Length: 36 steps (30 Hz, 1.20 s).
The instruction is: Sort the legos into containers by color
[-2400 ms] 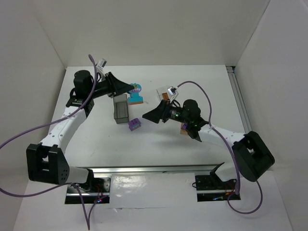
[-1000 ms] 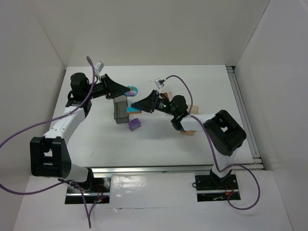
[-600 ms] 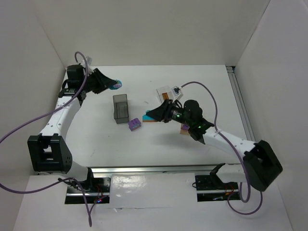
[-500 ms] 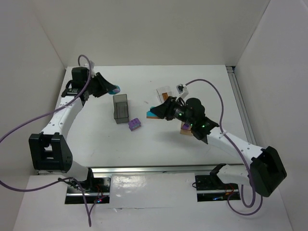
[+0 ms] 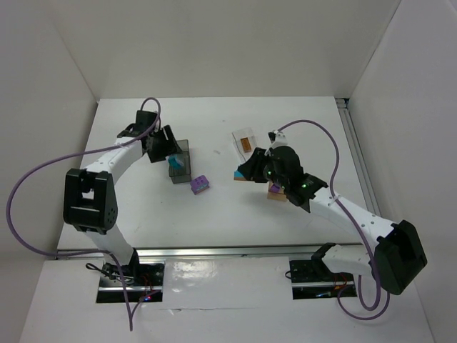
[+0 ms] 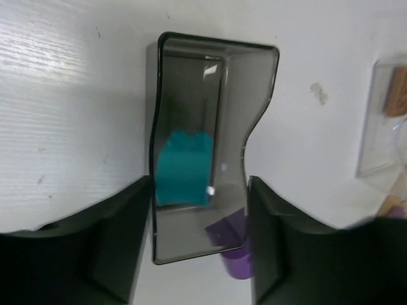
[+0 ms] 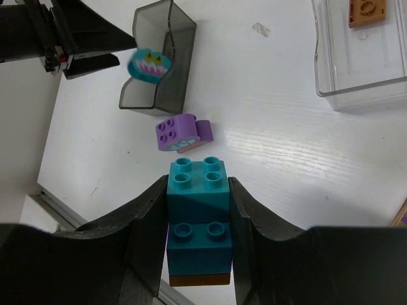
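My left gripper (image 5: 170,153) hangs open over the smoky dark grey container (image 5: 180,161). In the left wrist view a cyan lego (image 6: 184,168) shows within that container (image 6: 191,95), between and beyond my spread fingers (image 6: 121,248). The right gripper (image 7: 198,188) is shut on a stepped cyan lego (image 7: 197,210) that has a brown plate under it, held above the table near the middle (image 5: 246,174). A purple lego (image 5: 200,185) lies on the table beside the grey container (image 7: 166,38). The clear container (image 5: 246,141) holds a flat orange-brown plate (image 7: 367,13).
A tan-brown container (image 5: 277,193) with something purple in it sits partly under the right arm. The left arm's fingers (image 7: 70,38) show at the top left of the right wrist view. White walls close in the table, and a rail (image 5: 357,150) runs along its right edge.
The left gripper swung from the far left back over the grey container and opened, letting go of its cyan piece. The right gripper drifted slightly right, and has newly taken hold of its cyan lego.
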Motion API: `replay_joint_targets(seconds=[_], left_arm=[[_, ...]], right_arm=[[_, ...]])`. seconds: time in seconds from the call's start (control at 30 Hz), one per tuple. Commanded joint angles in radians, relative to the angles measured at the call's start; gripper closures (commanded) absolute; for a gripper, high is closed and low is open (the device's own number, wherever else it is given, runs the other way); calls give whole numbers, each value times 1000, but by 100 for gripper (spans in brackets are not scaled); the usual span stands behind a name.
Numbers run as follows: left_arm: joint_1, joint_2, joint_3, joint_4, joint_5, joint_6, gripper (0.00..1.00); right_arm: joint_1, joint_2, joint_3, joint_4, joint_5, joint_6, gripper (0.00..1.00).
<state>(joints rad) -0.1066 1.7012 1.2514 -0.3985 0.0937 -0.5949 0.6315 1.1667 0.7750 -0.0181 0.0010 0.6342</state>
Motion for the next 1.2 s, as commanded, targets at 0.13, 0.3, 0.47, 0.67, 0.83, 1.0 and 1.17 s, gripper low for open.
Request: replay_joint_targets(seconds=[0.13,0.3,0.47,0.67,0.83,1.0,1.17], left_arm=[[-36,-54,118,-56,0,75,1],[-48,-167,128,-2,373,214,13],[-59,-172,54,105,962,311,11],[-106,-153,-16,199,1210,337,13],[-116,-166,-39,199,1261,360,11],[-116,-207,-115,277,1282,336,9],[-154,-218,-145,391,1305,241,9]], right_arm=[[-3,-19,61,-8,-99,-76,85],[-38,2,61,146,-433,-145,85],[-50,65,93,214,-737,-183,85],[-50,94,125,282,-893,-183,85],[-79,94,125,292,-794,-141,85],[-102,123,148,372,-794,-33,83],[-102,163,148,475,-835,31,83]])
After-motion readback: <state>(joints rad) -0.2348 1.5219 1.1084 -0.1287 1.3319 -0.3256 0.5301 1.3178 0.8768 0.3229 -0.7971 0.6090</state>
